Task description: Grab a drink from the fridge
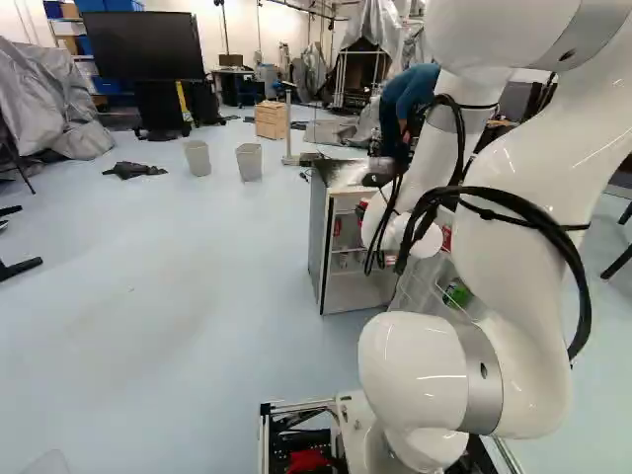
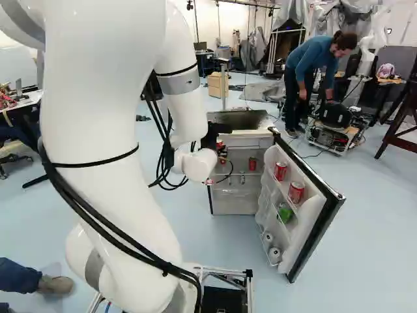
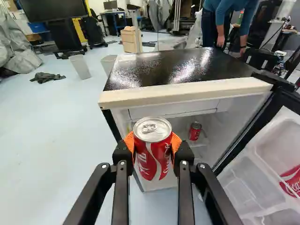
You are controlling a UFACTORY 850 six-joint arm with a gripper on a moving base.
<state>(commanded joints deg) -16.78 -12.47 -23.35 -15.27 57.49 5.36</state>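
In the right base view my gripper [image 2: 212, 135] is at the front of the small fridge [image 2: 242, 120], high up beside its opening. The wrist view shows my gripper [image 3: 153, 149] shut on a red drink can [image 3: 152, 157], which stands upright between the orange pads. Behind that can is the open fridge [image 3: 185, 92], with another red can [image 3: 195, 131] on a shelf inside. On the swung-open door [image 2: 319, 218] are red cans [image 2: 296, 192], a green can [image 2: 285, 212] and two pale cans low down.
The fridge door juts toward the base on the right. Waste bins [image 1: 249, 162] and a wooden drawer box [image 1: 270, 119] stand farther back on the left. A person bends over equipment behind the fridge. A person's shoe [image 2: 56, 284] is at the near left.
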